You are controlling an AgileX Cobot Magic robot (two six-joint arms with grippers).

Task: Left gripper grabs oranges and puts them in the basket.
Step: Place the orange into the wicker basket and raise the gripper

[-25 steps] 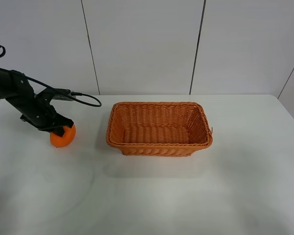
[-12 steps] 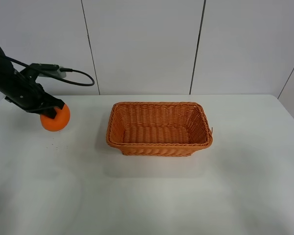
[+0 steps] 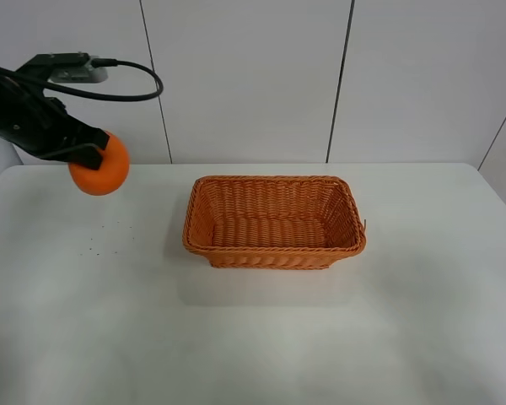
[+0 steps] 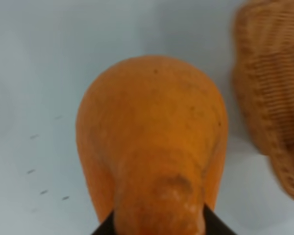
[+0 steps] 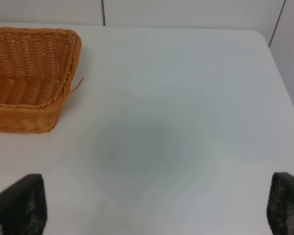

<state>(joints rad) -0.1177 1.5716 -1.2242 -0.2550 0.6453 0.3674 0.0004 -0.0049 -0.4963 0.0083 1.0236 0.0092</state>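
Exterior high view: a white table (image 3: 261, 337) is seen bearing the rectangular orange-brown woven wicker basket (image 3: 270, 255), in which nothing lies. The black two-fingered left gripper (image 3: 88, 153) is clamped on the round bright orange fruit (image 3: 101, 171), held above the table well to the basket's left. The carrying step is judged to be in hand. Next, the fruit must be brought over the basket, lowered and released.

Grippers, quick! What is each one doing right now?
Left gripper: shut on the orange.
Right gripper: open, holding nothing.
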